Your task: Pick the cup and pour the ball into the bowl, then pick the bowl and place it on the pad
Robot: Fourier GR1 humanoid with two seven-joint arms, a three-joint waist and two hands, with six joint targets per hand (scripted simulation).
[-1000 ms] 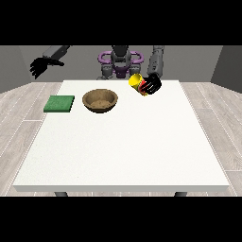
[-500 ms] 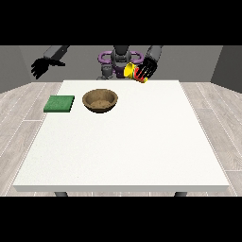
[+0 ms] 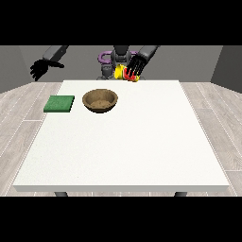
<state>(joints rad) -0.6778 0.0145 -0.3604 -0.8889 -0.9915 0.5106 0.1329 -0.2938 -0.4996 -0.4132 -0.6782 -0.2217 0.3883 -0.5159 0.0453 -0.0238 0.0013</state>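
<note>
A yellow cup (image 3: 121, 72) with red on it is held in the air above the table's far edge, tilted on its side. The hand at the view's right (image 3: 136, 67) has its fingers curled round the cup. The cup hangs to the right of and behind the brown wooden bowl (image 3: 99, 100), which stands on the white table (image 3: 123, 142). No ball shows. A green pad (image 3: 59, 103) lies left of the bowl. The hand at the view's left (image 3: 39, 69) hangs raised beyond the table's left side, fingers relaxed, holding nothing.
The robot's torso (image 3: 118, 59) stands behind the table's far edge. Grey plank floor surrounds the table on both sides.
The hand at the view's right has lifted the cup up and moved it leftward, towards the bowl, tilting it over. The other hand, bowl and pad have stayed put.
</note>
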